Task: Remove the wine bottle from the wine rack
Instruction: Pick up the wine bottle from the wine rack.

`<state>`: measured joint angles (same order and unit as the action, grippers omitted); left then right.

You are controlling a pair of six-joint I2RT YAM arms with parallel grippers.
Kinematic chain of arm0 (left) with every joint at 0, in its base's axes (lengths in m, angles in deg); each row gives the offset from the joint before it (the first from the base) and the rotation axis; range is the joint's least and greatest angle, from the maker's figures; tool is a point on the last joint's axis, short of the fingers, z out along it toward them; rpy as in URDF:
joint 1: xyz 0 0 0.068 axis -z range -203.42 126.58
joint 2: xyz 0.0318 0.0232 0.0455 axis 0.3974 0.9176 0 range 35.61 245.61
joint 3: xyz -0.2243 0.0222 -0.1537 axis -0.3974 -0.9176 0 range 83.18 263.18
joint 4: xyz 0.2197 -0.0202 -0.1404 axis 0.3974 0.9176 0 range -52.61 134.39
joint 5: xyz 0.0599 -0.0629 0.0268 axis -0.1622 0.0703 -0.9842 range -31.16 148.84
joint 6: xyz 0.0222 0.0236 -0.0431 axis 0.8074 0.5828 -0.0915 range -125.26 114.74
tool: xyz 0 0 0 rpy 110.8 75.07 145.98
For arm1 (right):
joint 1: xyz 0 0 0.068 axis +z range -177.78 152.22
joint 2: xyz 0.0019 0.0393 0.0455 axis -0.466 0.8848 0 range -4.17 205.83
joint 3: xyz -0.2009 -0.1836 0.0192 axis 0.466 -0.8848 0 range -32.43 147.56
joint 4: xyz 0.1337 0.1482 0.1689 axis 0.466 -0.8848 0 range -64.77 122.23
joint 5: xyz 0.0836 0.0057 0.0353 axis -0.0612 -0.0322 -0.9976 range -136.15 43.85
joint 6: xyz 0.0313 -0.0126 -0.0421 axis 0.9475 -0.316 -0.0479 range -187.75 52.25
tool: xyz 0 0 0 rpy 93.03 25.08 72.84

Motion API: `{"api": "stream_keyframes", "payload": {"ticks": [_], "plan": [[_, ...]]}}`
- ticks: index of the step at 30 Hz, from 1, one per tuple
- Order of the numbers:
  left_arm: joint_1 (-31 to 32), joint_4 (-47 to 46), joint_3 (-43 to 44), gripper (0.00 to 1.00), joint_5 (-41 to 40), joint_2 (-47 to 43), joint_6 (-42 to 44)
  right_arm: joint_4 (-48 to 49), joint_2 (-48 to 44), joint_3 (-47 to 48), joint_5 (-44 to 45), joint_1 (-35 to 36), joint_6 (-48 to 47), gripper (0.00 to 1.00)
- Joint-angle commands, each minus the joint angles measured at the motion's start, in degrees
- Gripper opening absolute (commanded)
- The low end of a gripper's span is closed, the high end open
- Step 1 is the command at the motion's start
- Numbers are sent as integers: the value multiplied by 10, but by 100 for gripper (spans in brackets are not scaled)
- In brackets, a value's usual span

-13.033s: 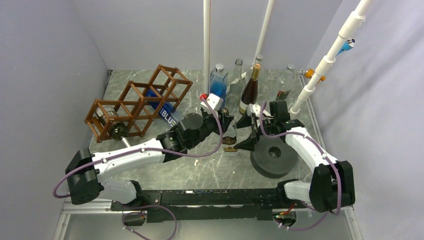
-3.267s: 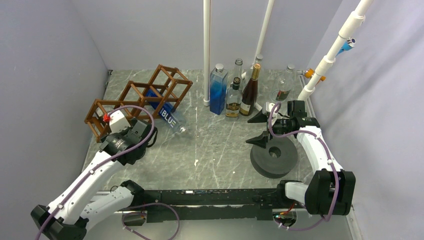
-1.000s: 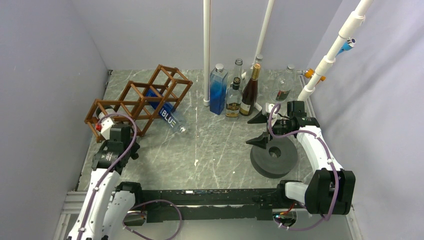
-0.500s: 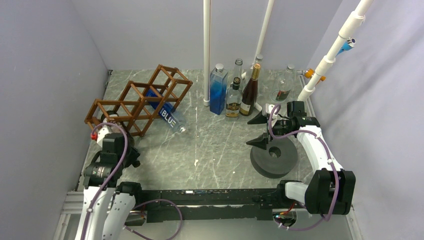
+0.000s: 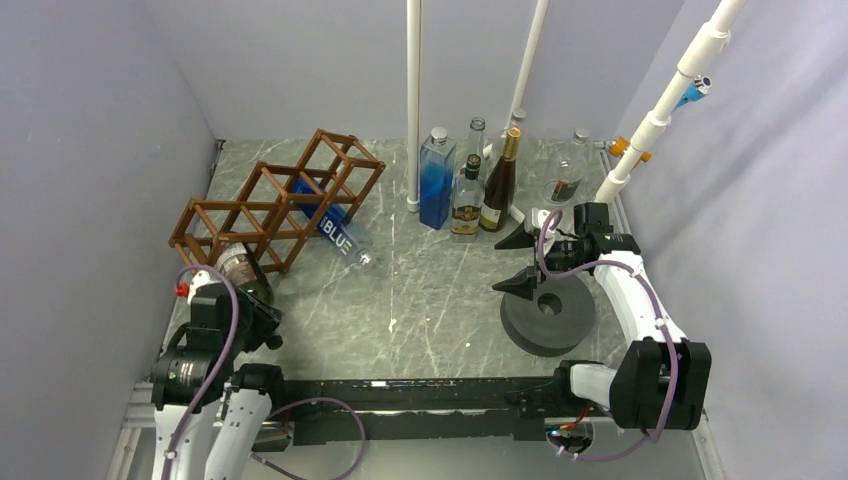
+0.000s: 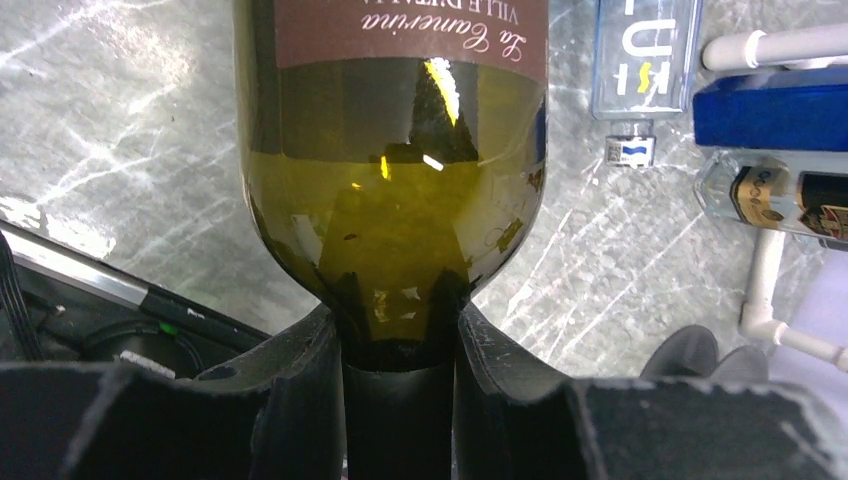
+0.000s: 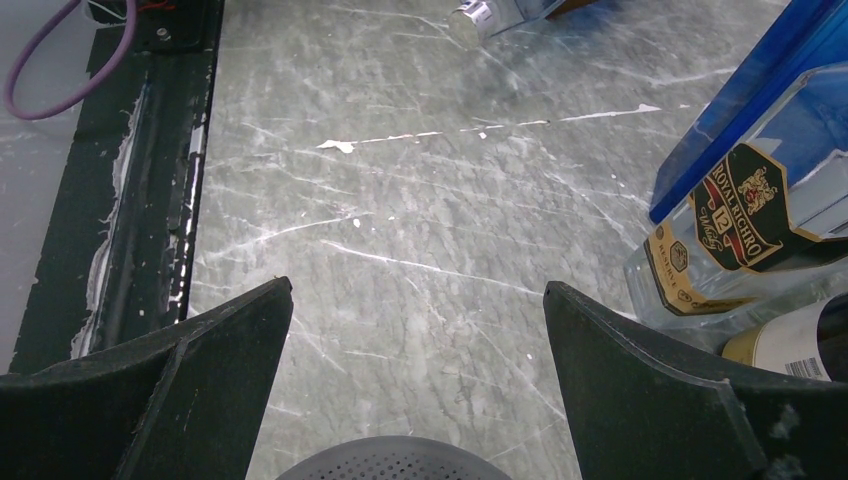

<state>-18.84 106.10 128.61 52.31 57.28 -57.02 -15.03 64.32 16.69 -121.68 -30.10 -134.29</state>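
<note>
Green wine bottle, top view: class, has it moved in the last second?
Yes. The green wine bottle, its neck in the left pincer, has drawn back from the left end of the wine rack toward the view's bottom edge.

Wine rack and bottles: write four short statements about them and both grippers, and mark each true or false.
1. The left gripper grips the green wine bottle by its neck. True.
2. The right gripper holds a bottle. False: it is open and empty, near the grey disc.
3. A blue bottle lies slanted through a cell of the wine rack. True.
4. The wine rack is white plastic. False: it is made of thin brown sticks.
</note>
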Motion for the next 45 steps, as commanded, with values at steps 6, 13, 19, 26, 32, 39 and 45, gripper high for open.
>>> {"api": "stream_keyframes", "payload": {"ticks": [6,13,19,26,32,39,45], "plan": [[-1,-8,80,0,26,-42,-32,-10,-16,23,-33,-2,-29,100],[-1,26,95,0,55,-73,-50,-9,-22,22,-33,-1,-32,100],[-1,61,135,0,60,-84,-56,-9,-26,21,-31,-2,-33,100],[-1,80,130,0,92,-114,-74,-10,-30,20,-27,-1,-38,100],[-1,91,132,0,113,-124,-84,-13,-31,19,-27,-2,-42,100],[-1,100,130,0,164,-131,-86,-14,-33,19,-26,-1,-45,100],[-1,103,124,0,221,-136,-76,-19,-32,21,-27,-2,-51,100]]}}
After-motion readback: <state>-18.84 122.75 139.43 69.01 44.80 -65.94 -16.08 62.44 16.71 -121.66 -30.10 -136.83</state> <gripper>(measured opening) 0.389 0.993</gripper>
